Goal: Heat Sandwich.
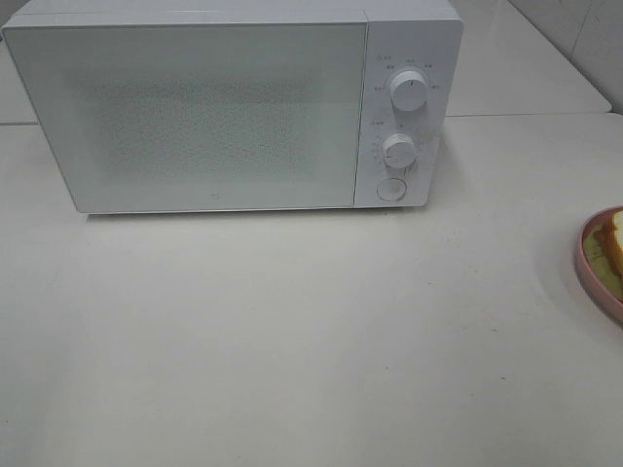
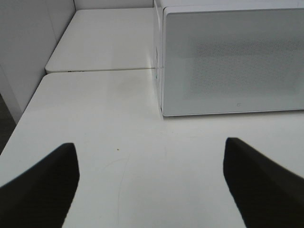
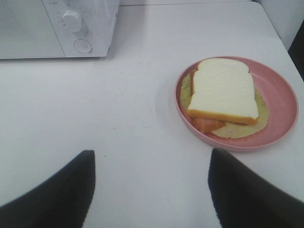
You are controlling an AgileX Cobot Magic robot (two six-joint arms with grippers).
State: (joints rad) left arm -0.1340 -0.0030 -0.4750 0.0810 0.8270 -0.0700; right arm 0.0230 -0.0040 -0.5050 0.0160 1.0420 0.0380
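The sandwich [image 3: 223,92], white bread with tan crust over a yellowish-green layer and an orange slice, lies on a round pink plate [image 3: 280,90]. In the high view only a sliver of the sandwich [image 1: 614,243] and plate [image 1: 587,268] shows at the right edge. The white microwave [image 1: 234,107] stands at the back with its door shut. My right gripper [image 3: 152,190] hovers open over the table, short of the plate. My left gripper [image 2: 149,183] is open too, facing the microwave's [image 2: 232,61] left front corner with nothing between its fingers. Neither gripper shows in the high view.
Two dials [image 1: 409,89] and a round button [image 1: 391,189] sit on the microwave's right panel. A seam [image 2: 99,70] joins a second white table behind. A wall runs along the left table edge in the left wrist view.
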